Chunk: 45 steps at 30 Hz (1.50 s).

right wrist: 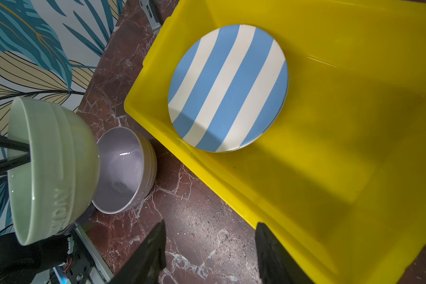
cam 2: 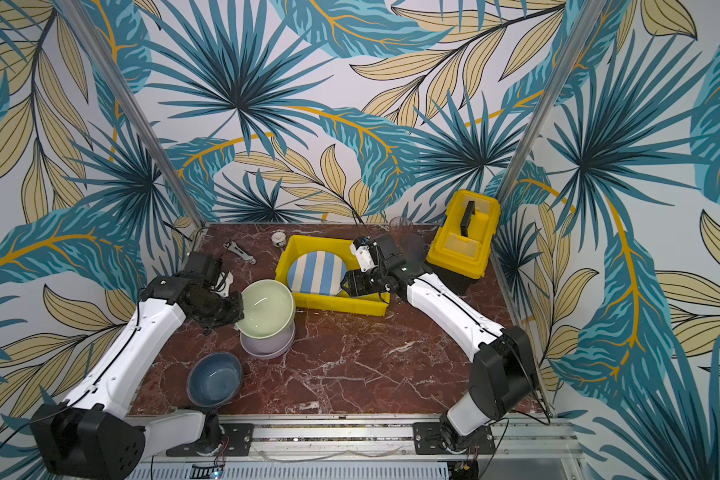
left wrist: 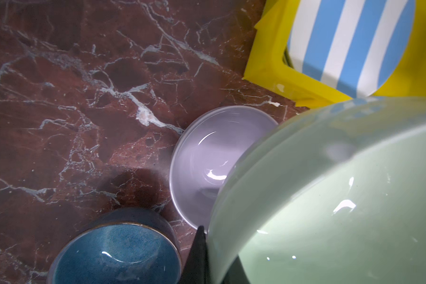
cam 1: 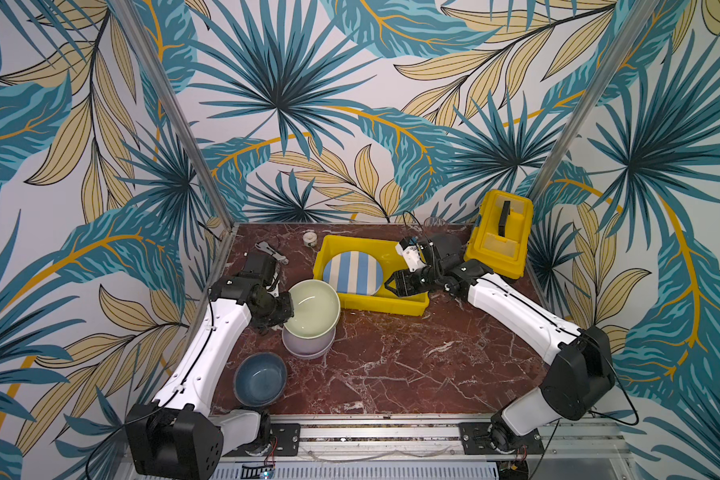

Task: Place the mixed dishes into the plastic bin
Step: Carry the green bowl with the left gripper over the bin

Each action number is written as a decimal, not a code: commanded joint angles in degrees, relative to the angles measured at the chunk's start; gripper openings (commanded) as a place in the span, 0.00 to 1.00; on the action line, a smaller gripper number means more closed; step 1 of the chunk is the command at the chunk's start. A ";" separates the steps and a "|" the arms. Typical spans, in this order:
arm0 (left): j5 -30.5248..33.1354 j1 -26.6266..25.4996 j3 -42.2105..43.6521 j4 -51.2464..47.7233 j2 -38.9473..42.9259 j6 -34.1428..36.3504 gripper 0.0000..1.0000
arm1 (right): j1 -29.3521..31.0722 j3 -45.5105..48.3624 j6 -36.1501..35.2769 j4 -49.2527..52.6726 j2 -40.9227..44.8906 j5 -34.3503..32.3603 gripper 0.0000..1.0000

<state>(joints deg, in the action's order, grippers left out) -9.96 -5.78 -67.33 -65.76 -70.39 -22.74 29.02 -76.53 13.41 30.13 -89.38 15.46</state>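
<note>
Red marbled tabletop (cam 1: 391, 365): left gripper (cam 1: 289, 307) pinches the rim of the glossy pale green ceramic bowl (cam 1: 313, 309), held above the lilac bowl (cam 1: 308, 349) beside the shallow yellow plastic bin (cam 1: 375, 309); likely heavy, slippery, fragile; right gripper (right wrist: 209, 228) half-open, empty

The bin (cam 1: 375, 305) sits at the back middle of the worktop (cam 1: 412, 357), 1 plate (cam 1: 352, 272) in its left half. The toolbox (cam 1: 499, 237) fills the back right corner; the wrench (cam 1: 272, 251) and tape roll (cam 1: 309, 238) lie back left. Before the bin's left corner, a raised bowl (cam 1: 312, 307) overhangs a lower bowl (cam 1: 308, 347); a front bowl (cam 1: 260, 384) stands front left.
</note>
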 commanded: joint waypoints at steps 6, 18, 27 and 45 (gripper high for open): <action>-6.17 0.24 -11.33 2.70 -5.75 1.28 0.00 | -0.23 1.64 -1.08 2.73 4.59 -2.53 0.60; -7.71 -0.27 -21.87 7.04 -20.64 -0.75 0.00 | -0.25 5.32 0.13 4.44 11.33 -5.27 0.63; -5.00 -4.40 -33.36 6.98 -32.78 -2.21 0.00 | -0.27 7.26 -0.01 6.00 15.53 -7.22 0.63; -1.84 -8.67 -44.22 6.99 -44.84 -4.41 0.00 | -0.24 10.06 0.85 4.77 19.17 -5.80 0.66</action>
<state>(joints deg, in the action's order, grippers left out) -10.90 -14.00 -108.20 -62.02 -115.00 -26.15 28.86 -67.57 13.72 35.44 -71.37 8.99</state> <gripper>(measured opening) 0.106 0.657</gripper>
